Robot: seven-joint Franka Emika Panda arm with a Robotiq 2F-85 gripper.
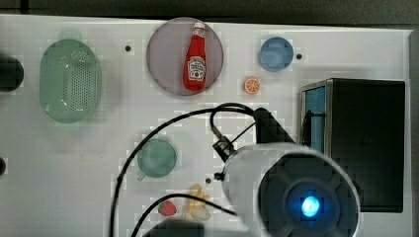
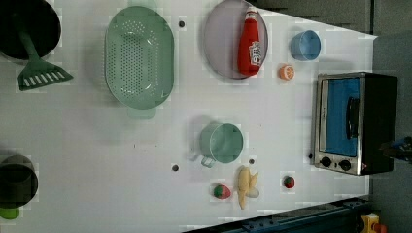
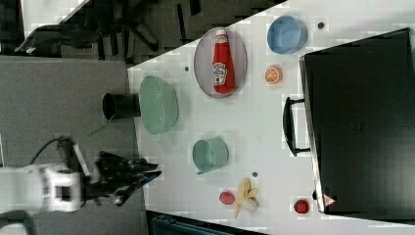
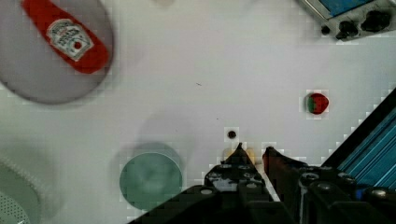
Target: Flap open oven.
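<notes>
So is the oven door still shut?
Shut. The oven door's blue glass sits flush in its silver frame, with the bar handle against the front.

The robot's single arm (image 3: 58, 188) reaches level across the right view from its left edge, white wrist housing leading into the black claw (image 3: 149, 172). In the wrist view the claw (image 4: 254, 151) shows two dark fingertips close together with a narrow gap, holding nothing.
</notes>
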